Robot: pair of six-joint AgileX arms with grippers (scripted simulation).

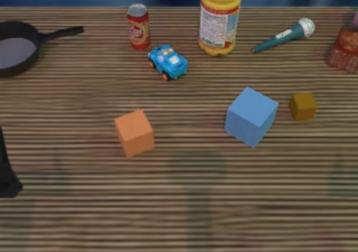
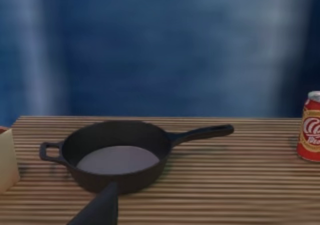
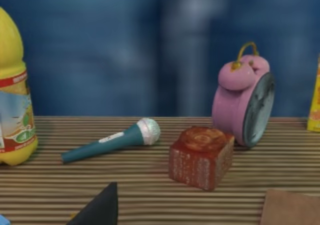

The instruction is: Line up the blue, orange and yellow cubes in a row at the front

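Note:
The large light-blue cube [image 1: 251, 116] sits right of the table's middle. The small mustard-yellow cube [image 1: 302, 106] lies just to its right, apart from it. The orange cube [image 1: 134, 132] rests left of centre. All three lie loose on the wood, and no gripper is near them. My left arm [image 1: 8, 176] is parked at the table's left edge; one dark fingertip [image 2: 102, 205] shows in the left wrist view with bare table beside it. My right arm is outside the top view; one fingertip [image 3: 102, 205] shows in the right wrist view, holding nothing.
Along the back stand a black frying pan [image 1: 17, 47], a red can [image 1: 138, 26], a blue toy car [image 1: 168, 61], a yellow bottle [image 1: 220, 18], a teal microphone [image 1: 284, 35] and a red block [image 1: 344, 50]. A pink alarm clock [image 3: 245, 102] stands behind the block.

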